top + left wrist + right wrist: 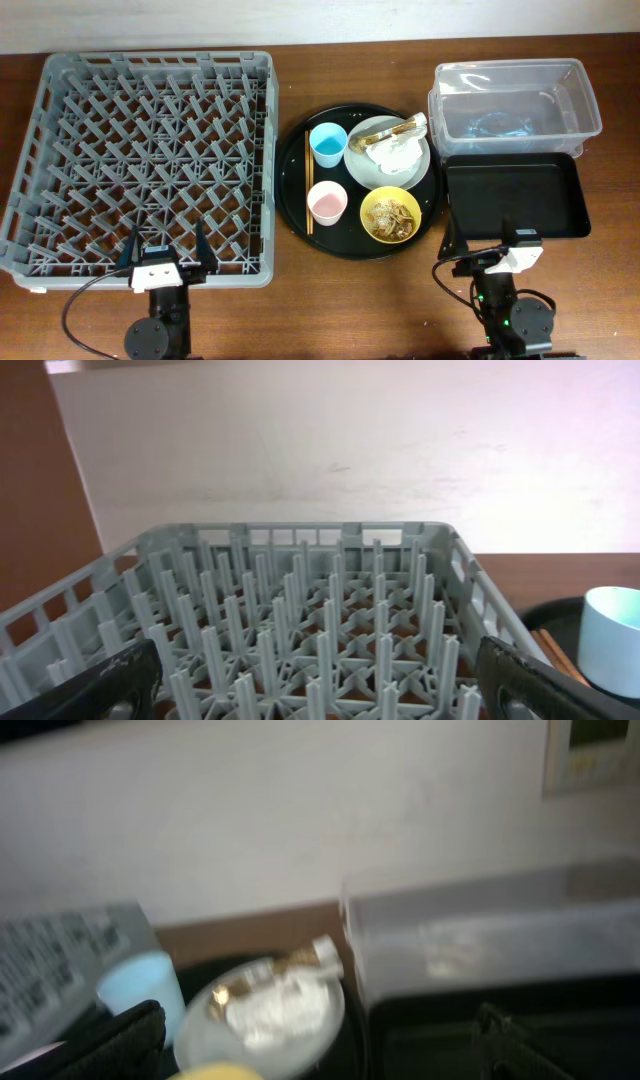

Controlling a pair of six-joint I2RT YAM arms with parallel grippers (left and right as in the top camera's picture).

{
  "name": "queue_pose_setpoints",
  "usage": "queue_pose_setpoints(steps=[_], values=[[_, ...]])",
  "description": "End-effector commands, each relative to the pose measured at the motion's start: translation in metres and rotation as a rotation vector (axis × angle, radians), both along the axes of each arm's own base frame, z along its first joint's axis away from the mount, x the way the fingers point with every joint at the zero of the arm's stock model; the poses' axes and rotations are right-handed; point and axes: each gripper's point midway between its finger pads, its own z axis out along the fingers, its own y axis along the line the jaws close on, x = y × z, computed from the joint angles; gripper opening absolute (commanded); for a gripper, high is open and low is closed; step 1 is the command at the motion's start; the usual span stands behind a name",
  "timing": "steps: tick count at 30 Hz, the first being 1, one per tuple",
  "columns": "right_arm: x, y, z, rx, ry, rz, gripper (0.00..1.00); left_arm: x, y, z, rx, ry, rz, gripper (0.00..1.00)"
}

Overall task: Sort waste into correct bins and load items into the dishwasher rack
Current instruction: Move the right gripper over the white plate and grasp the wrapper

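Observation:
The grey dishwasher rack (160,60) fills the left of the table. My left gripper (168,245) hangs open over its near edge; the rack's pegs (330,650) show between the fingers (100,685). On a round black tray (350,235) sit a light-blue cup (327,145), a pink cup (327,204), wooden chopsticks (309,195), a yellow bowl (366,205) of noodle scraps (392,218), and a pale plate (420,165) with white napkins (395,152) and a brown wrapper (395,128). My right gripper (480,240) is open at the near edge of the black rectangular tray (515,195), holding nothing.
A clear plastic tub (515,105) stands behind the black rectangular tray at the right. The right wrist view is blurred; it shows the plate (200,1030), the blue cup (140,990) and the tub (480,940). Brown tabletop (330,310) lies between the two arms.

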Motion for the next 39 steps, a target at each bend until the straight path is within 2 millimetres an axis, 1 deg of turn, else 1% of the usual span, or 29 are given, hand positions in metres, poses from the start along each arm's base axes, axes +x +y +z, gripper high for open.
queue_pose_setpoints(steps=[1,4,5,7,9,11,13,14,15,16,17,18,19,20,22,23,25,26,28,29,30,32,33,34,35,36,37,38,39], values=[[-0.003,0.004,0.018,-0.002,-0.045,0.024,0.99,-0.002,-0.007,0.014,-0.064,-0.053,-0.048,1.0],[-0.008,0.004,0.038,-0.03,-0.073,0.021,0.98,-0.006,-0.011,0.038,-0.071,-0.119,-0.071,1.0],[-0.011,0.004,0.052,-0.066,-0.097,0.017,0.99,-0.009,-0.011,0.052,-0.067,-0.155,-0.071,1.0],[-0.013,0.004,0.071,-0.129,-0.097,0.011,0.98,-0.013,-0.008,0.07,-0.066,-0.185,-0.058,1.0],[-0.007,0.004,0.088,-0.177,-0.069,0.01,0.98,-0.013,-0.007,0.088,-0.053,-0.189,-0.047,1.0],[0.005,0.005,0.106,-0.179,-0.035,0.014,0.99,-0.007,-0.006,0.103,-0.006,-0.165,-0.036,1.0],[0.026,0.014,0.13,-0.183,0.03,0.067,0.98,0.008,-0.005,0.127,0.028,-0.129,-0.031,1.0],[0.039,0.023,0.138,-0.184,0.086,0.115,0.99,0.018,-0.004,0.139,0.029,-0.11,-0.032,1.0],[0.048,0.028,0.146,-0.183,0.133,0.15,0.98,0.03,-0.004,0.147,0.026,-0.08,-0.033,1.0],[0.058,0.032,0.149,-0.181,0.188,0.173,0.99,0.045,-0.005,0.152,0.023,-0.034,-0.045,1.0],[0.074,0.037,0.154,-0.177,0.282,0.202,0.98,0.061,-0.007,0.155,0.019,0.024,-0.065,1.0],[0.084,0.039,0.156,-0.173,0.347,0.219,0.98,0.081,-0.009,0.156,0.012,0.099,-0.083,1.0],[0.097,0.041,0.155,-0.169,0.43,0.232,0.99,0.094,-0.01,0.155,0.007,0.15,-0.096,1.0],[0.113,0.046,0.149,-0.159,0.525,0.259,0.98,0.124,-0.012,0.153,-0.008,0.263,-0.123,1.0],[0.13,0.053,0.139,-0.142,0.624,0.303,0.99,0.147,-0.013,0.149,-0.022,0.358,-0.137,1.0],[0.138,0.057,0.131,-0.131,0.682,0.324,0.99,0.16,-0.014,0.147,-0.031,0.409,-0.149,1.0],[0.151,0.065,0.107,-0.1,0.818,0.374,0.98,0.184,-0.013,0.139,-0.047,0.511,-0.155,1.0],[0.156,0.071,0.096,-0.083,0.866,0.405,0.98,0.19,-0.013,0.135,-0.052,0.546,-0.155,1.0],[0.166,0.09,0.07,-0.021,0.941,0.512,0.98,0.205,-0.01,0.12,-0.057,0.604,-0.144,1.0],[0.169,0.097,0.056,0.008,0.975,0.552,0.98,0.212,-0.008,0.107,-0.047,0.629,-0.135,1.0],[0.178,0.1,0.042,0.033,0.997,0.562,0.99,0.217,-0.006,0.094,-0.05,0.66,-0.128,1.0],[0.18,0.114,0.022,0.125,1.059,0.627,0.98,0.222,-0.006,0.073,-0.057,0.714,-0.129,1.0],[0.185,0.117,0.015,0.135,1.062,0.644,0.98,0.224,-0.006,0.067,-0.059,0.726,-0.129,1.0],[0.188,0.118,0.004,0.124,1.087,0.628,0.98,0.226,-0.005,0.062,-0.061,0.739,-0.129,1.0],[0.191,0.115,-0.016,0.105,1.156,0.506,0.99,0.226,-0.006,0.056,-0.064,0.756,-0.129,1.0],[0.192,0.115,-0.024,0.076,1.178,0.442,0.99,0.226,-0.006,0.054,-0.065,0.764,-0.129,1.0],[0.195,0.111,-0.035,0.037,1.202,0.335,0.98,0.226,-0.006,0.053,-0.065,0.765,-0.129,1.0],[0.197,0.107,-0.049,-0.021,1.224,0.192,0.98,0.226,-0.005,0.053,-0.064,0.765,-0.129,1.0],[0.197,0.109,-0.057,-0.049,1.237,0.137,0.98,0.226,-0.005,0.054,-0.064,0.764,-0.129,1.0]])
